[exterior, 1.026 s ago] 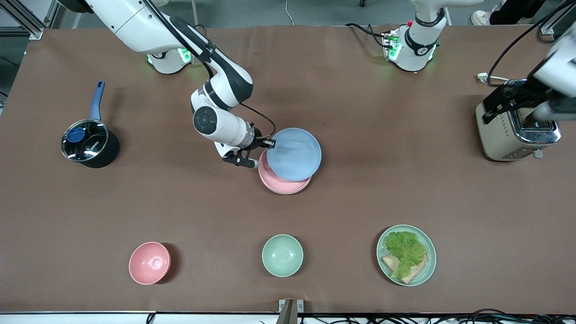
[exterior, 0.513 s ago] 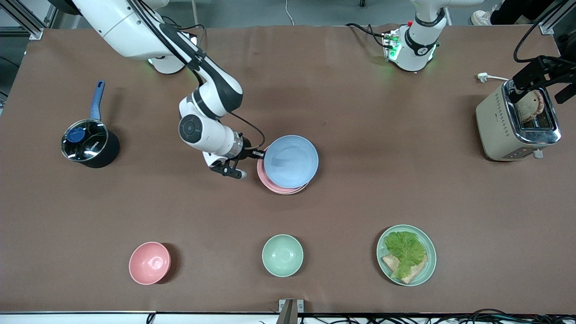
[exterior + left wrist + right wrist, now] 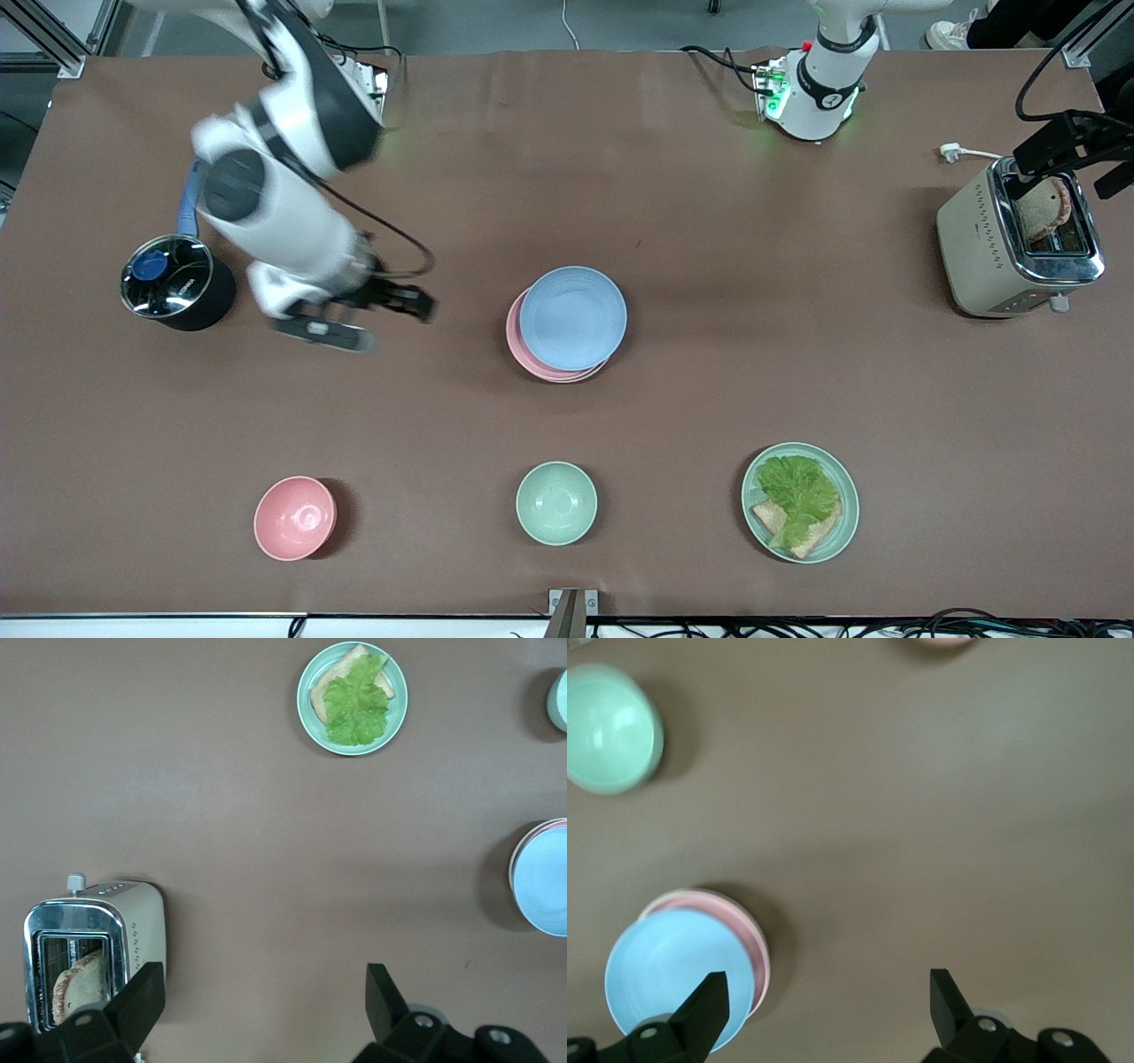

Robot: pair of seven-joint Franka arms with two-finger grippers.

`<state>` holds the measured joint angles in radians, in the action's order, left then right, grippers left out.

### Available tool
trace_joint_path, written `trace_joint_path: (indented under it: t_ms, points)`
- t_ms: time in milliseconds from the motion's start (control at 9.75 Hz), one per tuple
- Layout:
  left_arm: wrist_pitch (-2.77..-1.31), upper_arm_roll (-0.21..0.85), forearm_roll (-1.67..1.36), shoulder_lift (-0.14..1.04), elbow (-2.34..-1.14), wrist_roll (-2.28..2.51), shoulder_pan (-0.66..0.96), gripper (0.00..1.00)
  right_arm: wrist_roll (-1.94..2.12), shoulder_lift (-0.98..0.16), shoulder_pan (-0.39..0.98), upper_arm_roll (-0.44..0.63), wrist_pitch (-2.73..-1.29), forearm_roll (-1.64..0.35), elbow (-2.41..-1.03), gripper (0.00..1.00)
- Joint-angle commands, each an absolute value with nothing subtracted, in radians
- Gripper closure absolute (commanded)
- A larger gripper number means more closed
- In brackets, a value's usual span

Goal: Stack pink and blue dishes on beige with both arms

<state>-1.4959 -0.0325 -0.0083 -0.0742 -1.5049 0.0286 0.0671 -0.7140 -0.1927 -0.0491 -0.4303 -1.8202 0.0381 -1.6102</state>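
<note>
Table: brown sheet; all items sit on it, well apart.
Toaster: at the left arm's end, bread in its slot; no part in the stacking.
Left gripper: up over the toaster, fingers wide, empty. The arm waits there, clear of the stack.
Right gripper: in the air over bare table between the pot and the stack, fingers wide, holding nothing. Judgement: open because its plate is set down.
Blue plate: top of the stack at mid-table, flat, shifted slightly off-centre toward the arm bases.
Pink plate: directly under the blue; only a crescent shows, on the front-camera side.
Beige plate: hardly visible; a thin pale rim under the pink in the right wrist view. I take it for the base.
Progress: judged done or nearly so; a small nudge could centre the blue.
Risk: low; plates are shallow and nest.
Bystanders: green plate with lettuce, green bowl, pink bowl, all nearer the front camera, untouched.
</note>
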Motion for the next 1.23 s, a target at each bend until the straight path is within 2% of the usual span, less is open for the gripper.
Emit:
trace_joint_path:
  t_ms: [0,205,410,513,718,1128]
  points:
    - [-1.476,-0.026,0.009,-0.054,-1.517,0.038,0.061,0.0,-0.658,-0.122,-0.048,-0.279,-1.692,0.061,-1.514,0.0]
    - [-1.477,-0.025,0.005,-0.054,-1.519,0.046,0.055,0.0,-0.461,-0.031,-0.044,-0.11,-1.608,0.061,-1.516,0.0]
    - [-1.48,-0.023,0.002,-0.052,-1.52,0.074,0.054,0.0,-0.248,-0.002,-0.044,0.018,-1.577,0.049,-1.508,0.0]
    - [-1.48,-0.023,0.002,-0.054,-1.52,0.074,0.054,0.0,-0.173,-0.005,-0.04,0.041,-1.569,0.052,-1.467,0.0]
    - [-1.479,-0.023,0.003,-0.052,-1.519,0.071,0.055,0.0,-0.173,-0.029,-0.035,0.035,-1.467,0.029,-1.384,0.0]
    - [-1.471,-0.029,0.005,-0.006,-1.454,0.06,0.057,0.0,-0.163,-0.02,-0.038,0.035,-1.468,0.006,-1.449,0.0]
